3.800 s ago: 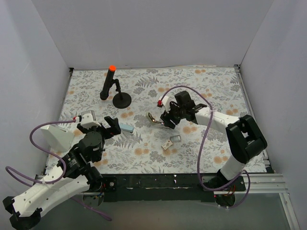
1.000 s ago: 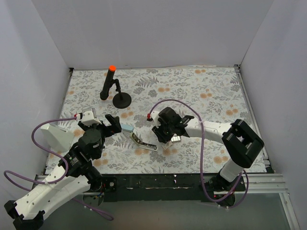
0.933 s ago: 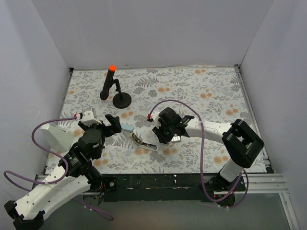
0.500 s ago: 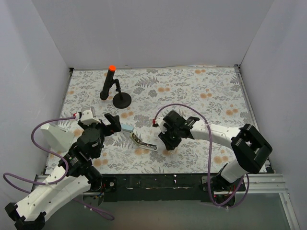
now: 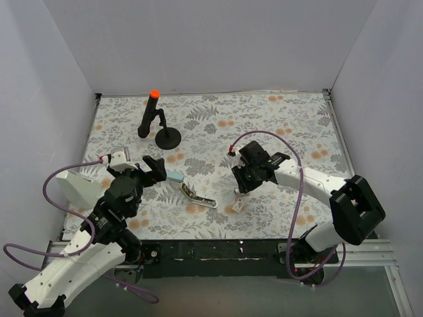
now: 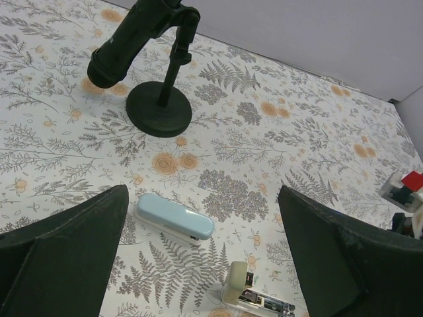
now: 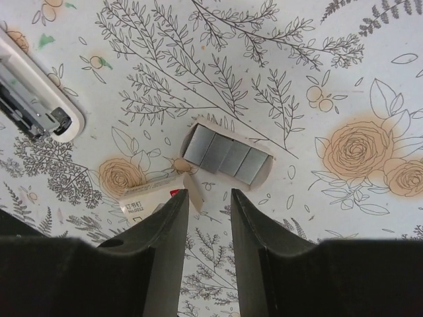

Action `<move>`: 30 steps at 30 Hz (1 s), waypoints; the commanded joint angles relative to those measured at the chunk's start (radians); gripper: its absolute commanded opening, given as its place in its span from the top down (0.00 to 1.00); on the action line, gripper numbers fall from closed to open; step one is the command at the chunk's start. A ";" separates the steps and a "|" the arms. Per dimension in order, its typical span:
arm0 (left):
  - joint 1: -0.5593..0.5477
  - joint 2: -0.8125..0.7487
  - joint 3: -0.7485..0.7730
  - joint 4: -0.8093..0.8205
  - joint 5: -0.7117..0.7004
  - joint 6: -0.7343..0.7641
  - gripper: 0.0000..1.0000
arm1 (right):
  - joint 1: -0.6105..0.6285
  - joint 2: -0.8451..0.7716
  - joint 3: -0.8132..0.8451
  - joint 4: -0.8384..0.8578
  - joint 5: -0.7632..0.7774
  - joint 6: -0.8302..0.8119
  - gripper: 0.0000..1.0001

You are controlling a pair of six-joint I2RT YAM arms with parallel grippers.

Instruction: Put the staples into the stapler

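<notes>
Staples (image 7: pixel 228 155), a silvery-grey metal block in four short segments, lie in a whitish cardboard tray on the floral-printed table covering (image 7: pixel 317 79). In the right wrist view they sit just beyond the right gripper (image 7: pixel 208 198), whose black fingers (image 7: pixel 158 244) stand a narrow gap apart with nothing clamped between them. The small whitish-pink cardboard box (image 7: pixel 152 201), printed with red, lies touching the tray's near corner. The pale olive-green bar-shaped stapler (image 7: pixel 33 99) lies apart at the upper left, its silver metal channel showing.

In the left wrist view the left gripper (image 6: pixel 205 247) is spread wide and empty. Between its fingers (image 6: pixel 66 251) lie the smooth light blue bar (image 6: pixel 175 219) and, nearer, one end of the stapler (image 6: pixel 254 297). The matte black stand with a round base (image 6: pixel 158 112) rises beyond them.

From above, the stapler (image 5: pixel 198 197) lies opened on the covering (image 5: pixel 297 125) between the arms, and the blue bar (image 5: pixel 174 177) is just beside the left gripper (image 5: pixel 149 170). The box (image 5: pixel 238 206) lies near the right gripper (image 5: pixel 246 181). The stand (image 5: pixel 155 119) has an orange tip. A second ago the right gripper was lower and nearer the stapler, covering the box. Earlier still it carried the stapler.
</notes>
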 commanded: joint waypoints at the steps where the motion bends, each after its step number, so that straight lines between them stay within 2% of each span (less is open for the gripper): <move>1: 0.010 -0.017 -0.006 0.013 0.023 0.009 0.02 | 0.006 0.062 0.045 0.042 0.012 0.054 0.60; 13: 0.027 -0.029 -0.009 0.019 0.052 0.004 0.02 | -0.006 0.151 0.044 0.119 0.045 0.087 0.61; 25: 0.046 -0.026 -0.012 0.025 0.074 0.004 0.02 | -0.014 0.174 0.030 0.091 0.104 0.068 0.69; 30: 0.050 -0.026 -0.014 0.025 0.081 0.001 0.02 | -0.014 0.168 0.042 0.047 0.182 0.047 0.71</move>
